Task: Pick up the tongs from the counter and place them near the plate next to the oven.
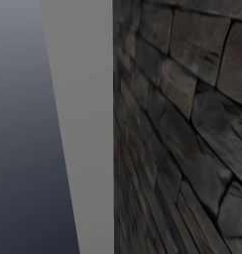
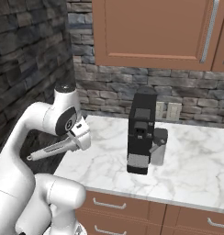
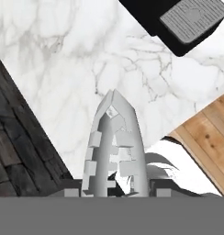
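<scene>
The robot's end effector [image 2: 76,143] is held wide open around the tongs [image 2: 52,150], carried clear above the marble worktop [image 2: 187,160] at its left edge. In the right base view the tongs jut toward 8 o'clock from the hand; in the hand view their joined end points to 12 o'clock. A black coffee machine [image 2: 141,133] stands at 3 o'clock of the hand. The thin, stiff metal looks light but slippery; a hold near mid-length should keep the tongs from pivoting.
</scene>
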Controlling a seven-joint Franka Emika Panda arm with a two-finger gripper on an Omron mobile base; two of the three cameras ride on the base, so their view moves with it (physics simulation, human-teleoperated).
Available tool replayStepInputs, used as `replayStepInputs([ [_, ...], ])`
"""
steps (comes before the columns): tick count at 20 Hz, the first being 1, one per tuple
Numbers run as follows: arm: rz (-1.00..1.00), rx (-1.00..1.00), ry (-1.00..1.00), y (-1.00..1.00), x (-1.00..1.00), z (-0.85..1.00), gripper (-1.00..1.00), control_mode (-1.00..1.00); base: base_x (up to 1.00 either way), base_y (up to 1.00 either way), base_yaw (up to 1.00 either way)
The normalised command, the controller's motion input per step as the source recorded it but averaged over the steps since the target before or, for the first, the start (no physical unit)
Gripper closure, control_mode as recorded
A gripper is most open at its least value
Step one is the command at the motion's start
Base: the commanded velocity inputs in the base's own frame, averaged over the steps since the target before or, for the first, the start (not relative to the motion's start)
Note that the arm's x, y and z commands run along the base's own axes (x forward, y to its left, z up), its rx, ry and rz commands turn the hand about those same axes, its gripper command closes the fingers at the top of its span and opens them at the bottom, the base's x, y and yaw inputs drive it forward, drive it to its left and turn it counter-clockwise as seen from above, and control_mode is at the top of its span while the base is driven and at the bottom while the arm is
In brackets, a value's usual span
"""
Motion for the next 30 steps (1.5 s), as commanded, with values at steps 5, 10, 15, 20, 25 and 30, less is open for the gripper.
replayStepInputs([
  [5, 0.09, -0.03, 0.07, 0.0, -0.17, 0.42, 1.0, -1.0, 0.0, 0.0, 0.0],
  [10, 0.01, -0.03, 0.08, 0.0, -0.01, 0.02, 1.0, 1.0, -0.06, 0.0, 0.0],
  [15, 0.0, 0.0, 0.0, 0.0, 0.0, 0.0, 1.0, 1.0, -0.92, -0.29, -0.03],
  [20, 0.0, 0.0, 0.0, 0.0, 0.0, 0.0, 1.0, 1.0, -0.98, -0.54, -0.26],
  [25, 0.0, 0.0, 0.0, 0.0, 0.0, 0.0, 1.0, 1.0, -0.33, -0.35, -0.7],
  [30, 0.0, 0.0, 0.0, 0.0, 0.0, 0.0, 1.0, 1.0, -0.06, -0.45, -0.77],
])
